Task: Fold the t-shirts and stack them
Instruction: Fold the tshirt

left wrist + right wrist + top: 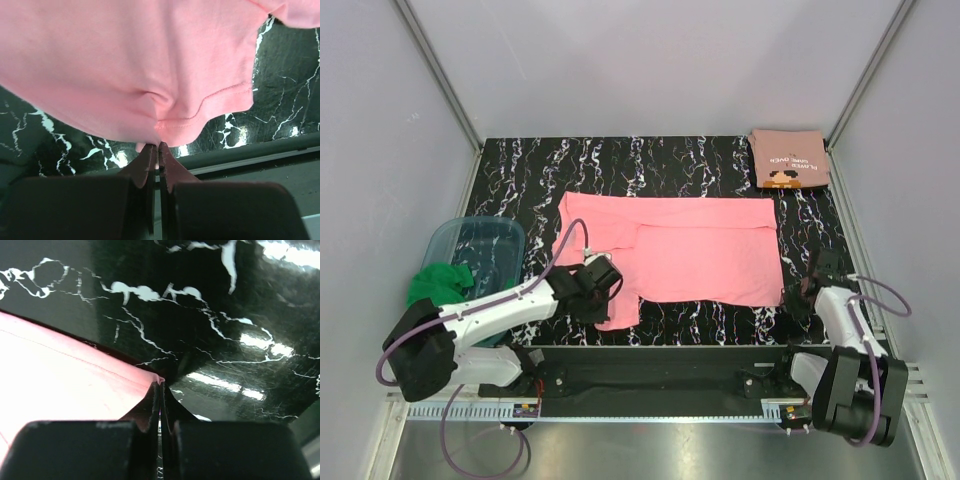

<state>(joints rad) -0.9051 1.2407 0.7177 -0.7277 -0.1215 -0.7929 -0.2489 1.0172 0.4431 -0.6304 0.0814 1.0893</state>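
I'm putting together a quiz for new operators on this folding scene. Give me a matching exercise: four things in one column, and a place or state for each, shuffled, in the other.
Things:
1. pink t-shirt
2. salmon t-shirt
3. green cloth
4. right gripper

Places or states:
A. folded, at the far right corner of the table
B. shut on a near corner of the spread shirt
C. at the clear bin on the left
D. spread flat in the middle

Pairs: 1-D, 2-A, 3-C, 4-B.
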